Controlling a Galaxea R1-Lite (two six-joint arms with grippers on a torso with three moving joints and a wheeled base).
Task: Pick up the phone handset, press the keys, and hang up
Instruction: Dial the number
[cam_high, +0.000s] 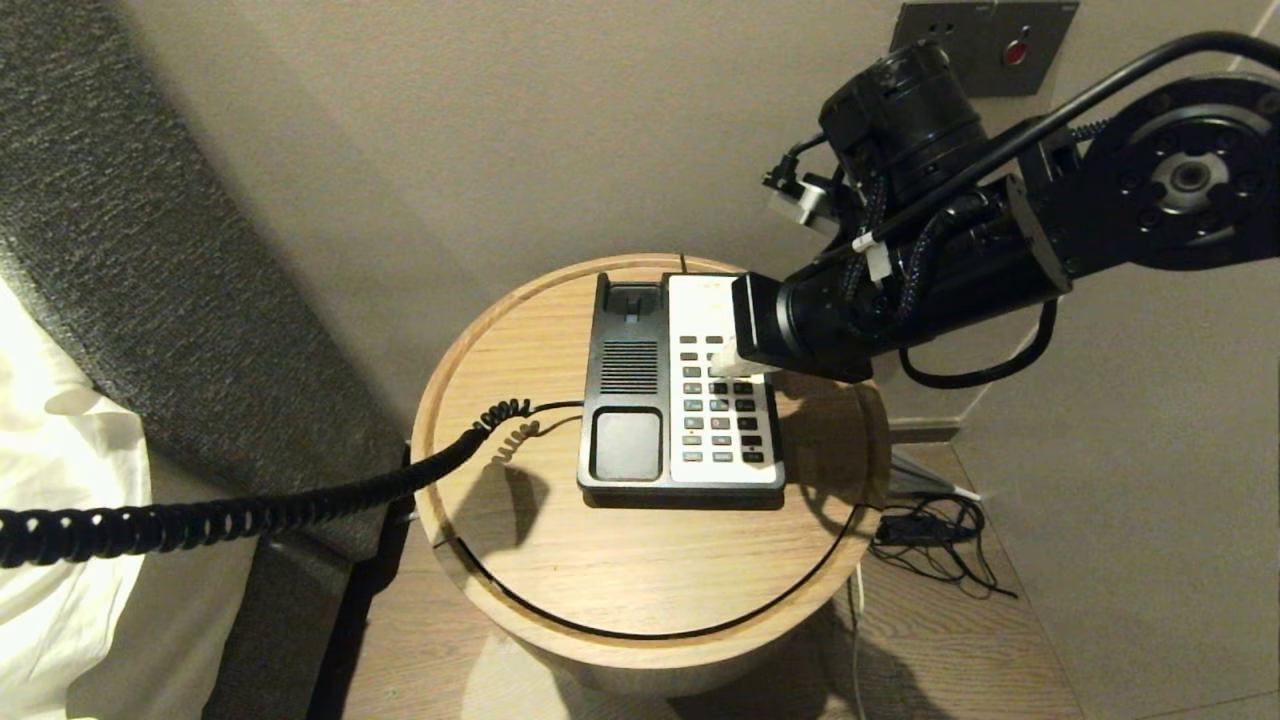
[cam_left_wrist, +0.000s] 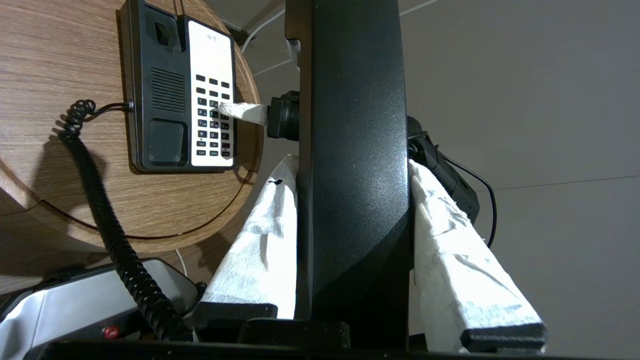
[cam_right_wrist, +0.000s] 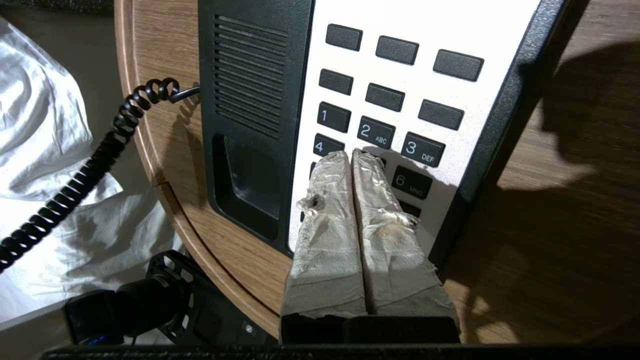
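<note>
Phone handset (cam_left_wrist: 352, 165) off its cradle, clamped between the two tape-wrapped fingers (cam_left_wrist: 255, 260) of the left gripper (cam_left_wrist: 350, 320), held out to the left of the round wooden table (cam_high: 640, 570), outside the head camera's picture. Coiled cord (cam_high: 230, 515) runs from it, stretched, to the left side of the phone base (cam_high: 680, 385).

Right gripper (cam_right_wrist: 352, 156) over the keypad, fingers pressed together into one blunt tip. Tip sits at the middle column, just below key 2 (cam_right_wrist: 376, 132), seemingly on the 5; contact itself hidden beneath the wrapping.

Pressing step, as I judge it. To do it well: come straight down on one key only. The paired tip is about as wide as a key, so it should be centred to avoid clipping 4 (cam_right_wrist: 327, 145) or 6 (cam_right_wrist: 411, 182). Press lightly; the base is loose on the table and could slide. Left arm should hold steady, without tugging the cord.

Count: one handset, one base, one cord, one table, two grippers. Keys: three columns; full tally not readable.
</note>
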